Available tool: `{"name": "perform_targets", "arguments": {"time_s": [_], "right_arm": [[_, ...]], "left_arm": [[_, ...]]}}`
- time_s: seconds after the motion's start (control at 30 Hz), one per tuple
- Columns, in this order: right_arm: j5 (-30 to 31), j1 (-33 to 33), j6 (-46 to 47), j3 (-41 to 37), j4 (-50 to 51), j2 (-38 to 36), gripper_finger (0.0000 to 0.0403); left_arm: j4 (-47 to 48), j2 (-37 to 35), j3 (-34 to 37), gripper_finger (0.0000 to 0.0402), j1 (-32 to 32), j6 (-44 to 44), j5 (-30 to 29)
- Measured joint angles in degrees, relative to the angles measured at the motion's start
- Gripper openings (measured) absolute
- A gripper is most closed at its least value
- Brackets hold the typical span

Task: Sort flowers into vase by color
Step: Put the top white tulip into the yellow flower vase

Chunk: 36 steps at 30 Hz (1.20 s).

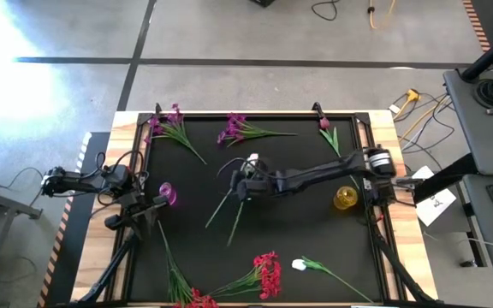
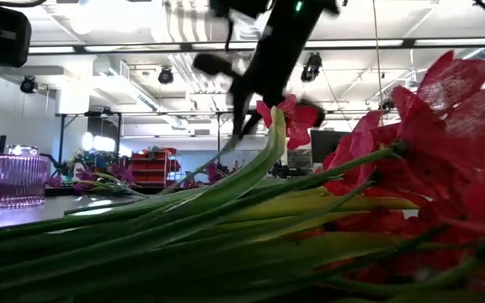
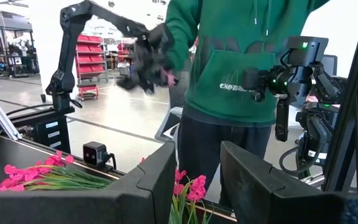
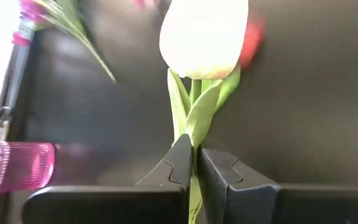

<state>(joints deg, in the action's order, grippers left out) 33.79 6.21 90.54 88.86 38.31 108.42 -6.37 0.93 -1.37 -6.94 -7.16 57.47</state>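
Observation:
My right gripper (image 1: pixel 245 178) is over the middle of the black mat (image 1: pixel 315 239), shut on a white tulip (image 4: pixel 204 34) with a green stem; the tulip also shows in the high view (image 1: pixel 252 160). Thin green stems (image 1: pixel 229 221) trail from the gripper toward the near edge. My left gripper (image 3: pixel 197 171) is open and empty at the mat's left side (image 1: pixel 148 210), beside a purple ribbed vase (image 1: pixel 168 193). A yellow vase (image 1: pixel 345 198) stands at the right. Purple flowers (image 1: pixel 240 128), a pink tulip (image 1: pixel 324 125), red flowers (image 1: pixel 268 274) and another white tulip (image 1: pixel 299 265) lie on the mat. My right gripper pinches the white tulip's stem (image 4: pixel 194 149) between its two fingers, just below the bud and its leaves. The fingers lie across the stem. The bud is clear of the mat; whether the stem's far end touches the mat I cannot tell.
A second purple bunch (image 1: pixel 169 124) lies at the far left and more red flowers (image 1: pixel 197 298) at the near edge. A person in a green hoodie (image 3: pixel 235 68) stands beyond the table. Wooden table borders (image 1: pixel 383 137) frame the mat.

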Motion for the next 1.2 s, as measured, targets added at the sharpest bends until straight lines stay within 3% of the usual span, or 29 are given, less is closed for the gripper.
{"name": "perform_targets", "arguments": {"time_s": [0.13,0.33,0.6,0.77,0.97,1.2], "right_arm": [[8.7,2.0,-11.1,0.0,6.7,-9.1,0.0010],[11.2,4.3,-24.7,-0.2,15.9,-22.8,0.0009],[22.1,8.4,-39.0,-1.9,29.3,-40.8,0.0009],[21.8,9.8,-47.2,-6.5,34.0,-51.1,0.0009],[21.6,10.5,-49.9,-17.1,33.4,-63.9,0.0009],[15.0,10.4,-50.2,-27.0,27.0,-75.5,0.0009]], "left_arm": [[0.0,0.1,0.0,0.0114,0.0,0.0,0.0],[0.0,0.2,0.0,0.0114,0.0,0.0,0.0],[-0.1,0.2,0.0,0.0114,0.0,0.0,0.0],[0.0,0.2,0.0,0.0114,0.0,0.0,0.0],[0.0,0.2,0.0,0.0114,0.0,0.0,0.0],[0.0,0.2,0.0,0.0114,0.0,0.0,0.0]]}}
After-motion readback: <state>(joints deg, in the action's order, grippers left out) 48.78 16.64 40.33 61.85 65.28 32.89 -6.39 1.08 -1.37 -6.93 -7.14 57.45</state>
